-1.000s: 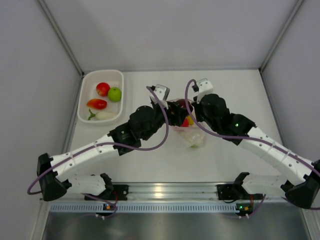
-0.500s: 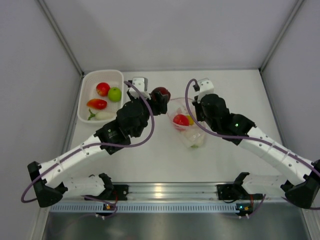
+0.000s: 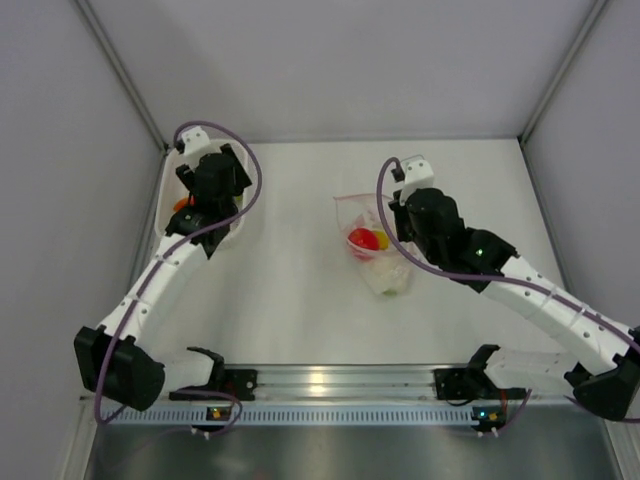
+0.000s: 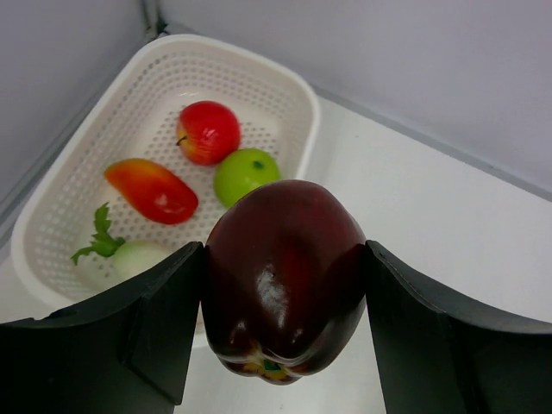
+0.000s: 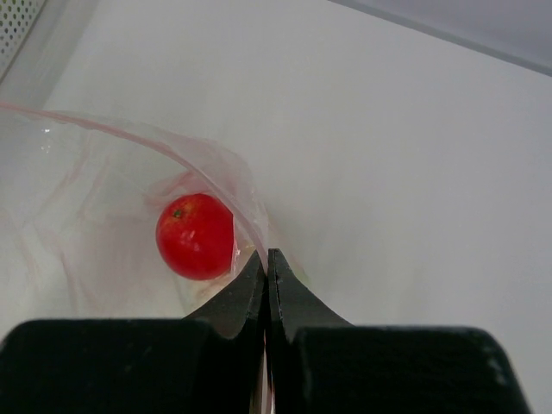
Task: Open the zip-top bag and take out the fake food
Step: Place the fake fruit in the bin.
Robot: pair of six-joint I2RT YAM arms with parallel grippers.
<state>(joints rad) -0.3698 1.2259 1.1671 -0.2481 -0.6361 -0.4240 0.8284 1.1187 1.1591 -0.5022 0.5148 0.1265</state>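
Left wrist view: my left hand [image 4: 285, 332], spread wide, grips a dark purple pepper [image 4: 280, 267] at the near rim of the basket [image 4: 306, 121] ahead-left; my right hand [image 5: 266, 269], closed, pinches the bag [image 5: 95, 164] on the worktop [image 3: 300, 300].

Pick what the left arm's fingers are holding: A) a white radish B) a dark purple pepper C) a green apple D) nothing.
B: the left fingers clamp the dark purple pepper on both sides; the green apple and radish lie in the white basket.
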